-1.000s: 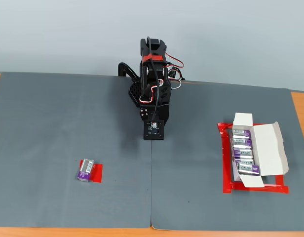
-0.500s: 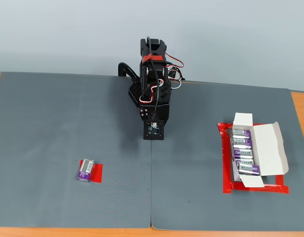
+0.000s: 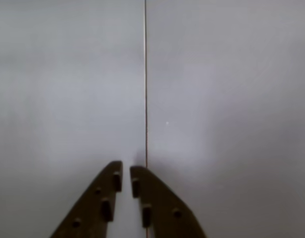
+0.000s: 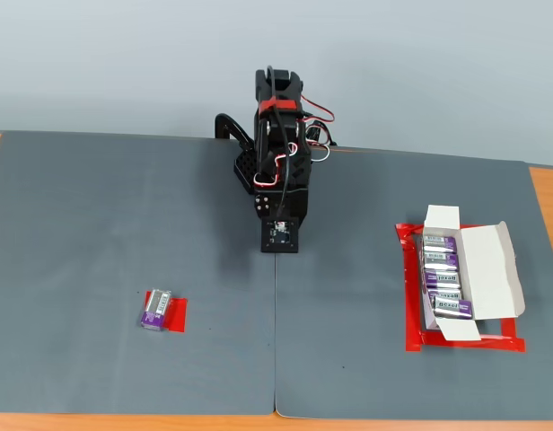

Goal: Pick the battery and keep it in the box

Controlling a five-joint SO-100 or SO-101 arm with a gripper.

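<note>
In the fixed view the battery (image 4: 156, 309), a small purple-and-silver block, lies at the left front of the grey mat, half on a red tape patch (image 4: 175, 314). The white box (image 4: 490, 271) sits open at the right, with several similar batteries (image 4: 443, 274) lined up inside. The black arm (image 4: 278, 171) is folded at the back centre, far from both. In the wrist view my gripper (image 3: 126, 169) points down at bare grey mat. Its dark fingers (image 3: 105, 198) are almost touching, shut on nothing. Neither battery nor box shows in the wrist view.
A red tape frame (image 4: 411, 334) outlines the box's spot. Two grey mats (image 4: 97, 224) meet at a seam (image 3: 145, 74) running down the middle. Orange table edge (image 4: 258, 422) shows along the front and sides.
</note>
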